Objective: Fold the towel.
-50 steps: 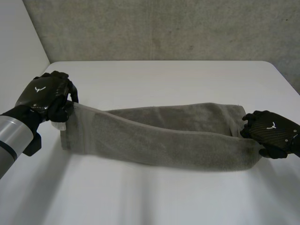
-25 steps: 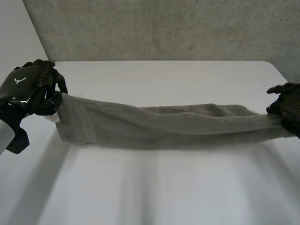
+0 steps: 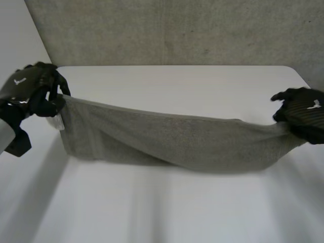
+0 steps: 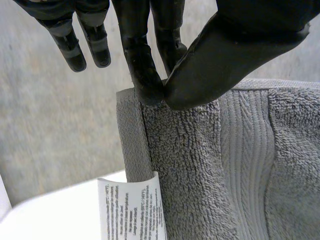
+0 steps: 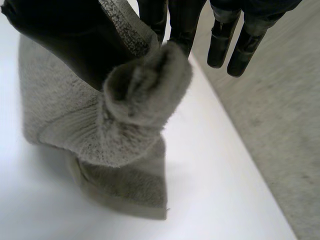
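Grey towel (image 3: 172, 144): long axis is running left to right across the frame, left hand (image 3: 28, 93) and right hand (image 3: 304, 114) pinching opposite ends.

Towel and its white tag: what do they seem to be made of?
The towel looks like grey terry, probably cotton: matte, with dense looped pile and a flat ribbed band. The tag seems thin white fabric or paper with printed text; which, I cannot tell.

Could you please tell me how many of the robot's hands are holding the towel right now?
2. The left hand pinches the towel at its corner beside the care label; the right hand pinches the bunched opposite end between thumb and fingers.
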Controlling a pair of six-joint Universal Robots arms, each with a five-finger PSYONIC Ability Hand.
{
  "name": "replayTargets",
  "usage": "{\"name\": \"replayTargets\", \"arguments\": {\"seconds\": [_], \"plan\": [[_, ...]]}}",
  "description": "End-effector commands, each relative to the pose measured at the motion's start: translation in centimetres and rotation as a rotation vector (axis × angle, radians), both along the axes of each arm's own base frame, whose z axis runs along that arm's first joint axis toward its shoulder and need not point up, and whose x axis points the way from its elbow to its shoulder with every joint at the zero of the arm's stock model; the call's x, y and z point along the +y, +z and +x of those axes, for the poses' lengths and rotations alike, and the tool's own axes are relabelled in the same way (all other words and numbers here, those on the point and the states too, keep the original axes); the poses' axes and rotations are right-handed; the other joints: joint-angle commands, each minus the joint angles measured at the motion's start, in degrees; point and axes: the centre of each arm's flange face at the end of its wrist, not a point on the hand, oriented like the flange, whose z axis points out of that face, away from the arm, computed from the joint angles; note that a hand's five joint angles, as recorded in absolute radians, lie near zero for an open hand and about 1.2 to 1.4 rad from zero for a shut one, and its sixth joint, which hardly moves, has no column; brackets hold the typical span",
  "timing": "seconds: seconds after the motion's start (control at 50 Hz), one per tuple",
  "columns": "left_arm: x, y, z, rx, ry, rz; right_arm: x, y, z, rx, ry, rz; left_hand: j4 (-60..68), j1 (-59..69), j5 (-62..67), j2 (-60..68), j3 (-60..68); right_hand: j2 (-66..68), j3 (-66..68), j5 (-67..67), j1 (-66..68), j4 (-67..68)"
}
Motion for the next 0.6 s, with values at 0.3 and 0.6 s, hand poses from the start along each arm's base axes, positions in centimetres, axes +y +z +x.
{"name": "replayTargets", "arguments": {"seconds": [0.3,0.6], "plan": [[-8.3,-4.0,-1.3,0.007,-0.018,0.109,-4.4,-1.5,4.4,-0.029,-0.082,-0.133,-3.1,7.7,2.6,2.8,-2.8,5.7,-2.6,4.2,4.8,-4.4],[-6.8,2.9,-0.9,0.018,-0.013,-0.095,-2.4,3.8,5.0,-0.111,-0.040,-0.231,-3.1,7.7,2.6,2.8,-2.8,5.7,-2.6,4.2,4.8,-4.4]]}}
